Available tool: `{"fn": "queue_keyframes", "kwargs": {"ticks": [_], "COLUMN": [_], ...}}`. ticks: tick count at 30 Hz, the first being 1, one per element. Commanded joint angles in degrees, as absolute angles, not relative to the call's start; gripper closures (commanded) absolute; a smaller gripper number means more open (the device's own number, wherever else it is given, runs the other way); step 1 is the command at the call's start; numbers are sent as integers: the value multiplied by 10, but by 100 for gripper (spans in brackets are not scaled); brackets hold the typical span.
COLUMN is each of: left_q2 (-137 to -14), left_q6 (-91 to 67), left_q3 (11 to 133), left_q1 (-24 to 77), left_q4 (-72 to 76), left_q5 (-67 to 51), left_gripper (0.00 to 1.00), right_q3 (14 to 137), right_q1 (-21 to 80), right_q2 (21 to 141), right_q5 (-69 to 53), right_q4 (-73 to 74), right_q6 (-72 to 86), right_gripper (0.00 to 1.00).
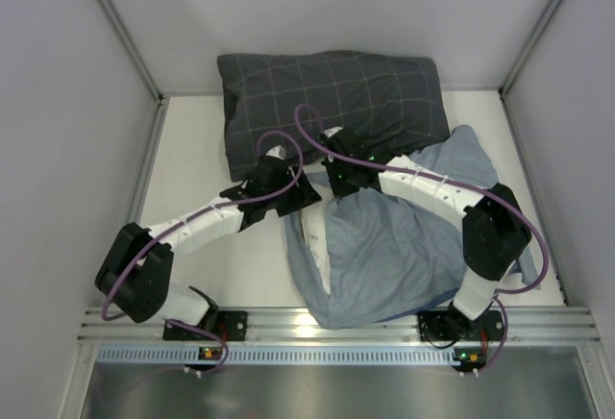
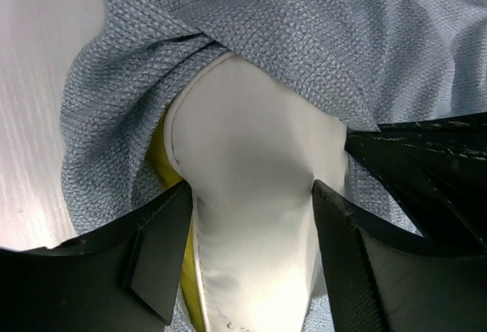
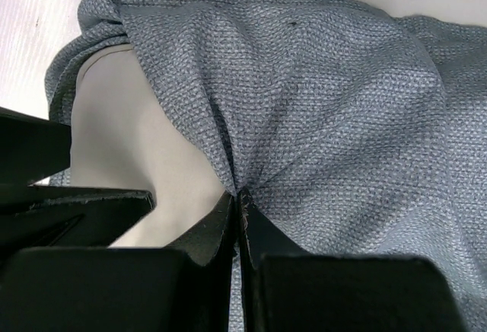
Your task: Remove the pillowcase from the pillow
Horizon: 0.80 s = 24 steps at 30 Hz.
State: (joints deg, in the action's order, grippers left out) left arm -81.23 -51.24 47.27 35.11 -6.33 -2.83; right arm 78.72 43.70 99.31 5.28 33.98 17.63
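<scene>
Roughly a start made, no more. At the left, the left gripper had its fingers set wide astride the bared corner of the pillow. The pads were closing from both sides, but it was not yet grasping it, as far as the wrist view showed. That white corner, yellow piping along its edge, poked out of the pillowcase, the cloth bunched back around it. Just to the right, the right gripper was clenched tight on a pinch of pillowcase, folds fanning out from the tips.

From above, both grippers met at the far-left end of the blue-grey heap. The heap lay centre to near right on the table, against a dark checked pillow at the far side.

Done: one corner exposed. Left: nearly everything. The pillow's bulk looked to be inside the case, so a long pull apart was needed.
</scene>
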Motion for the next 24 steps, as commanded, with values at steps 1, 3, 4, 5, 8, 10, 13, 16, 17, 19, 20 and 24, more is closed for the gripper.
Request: {"fn": "queue_keyframes", "kwargs": {"ticks": [1,3,4,5,8,10,13,16,17,19,20,24], "left_q2": [-826,-838,-841,-846,-834,-819,-775,-722,-709,-676,-666,-622], "left_q6": [-493,-490,-486,-484,-475,-466,-464,-461,-458,-453,-451,-438], "left_q3": [504,509,511,515,509,504,477,453,452,454,457,468], "left_q1": [354,353,353,353,360,369,375,384,388,399,404,436], "left_q4": [-58,-57,-56,-55,-53,-53,-33,-6,-5,-5,-5,-5], "left_q5": [-6,-6,-6,-8,-7,-6,-6,-24,-29,-41,-46,-54], "left_gripper": [35,46,55,84,100,100,100,100,100,100,100,100], "right_q3": [791,792,793,793,791,794,799,806,810,828,837,891], "right_q1": [432,431,431,431,431,431,432,432,432,432,432,417], "right_q2": [976,977,979,980,983,984,989,994,998,1005,1008,1036], "right_q5": [47,46,45,42,40,33,20,13,14,17,18,31], "right_q4": [335,334,335,336,335,334,334,334,334,335,335,341], "right_q6": [175,175,174,173,173,171,165,160,156,149,147,148], "right_gripper": [100,100,100,100,100,100,100,100,100,100,100,100]}}
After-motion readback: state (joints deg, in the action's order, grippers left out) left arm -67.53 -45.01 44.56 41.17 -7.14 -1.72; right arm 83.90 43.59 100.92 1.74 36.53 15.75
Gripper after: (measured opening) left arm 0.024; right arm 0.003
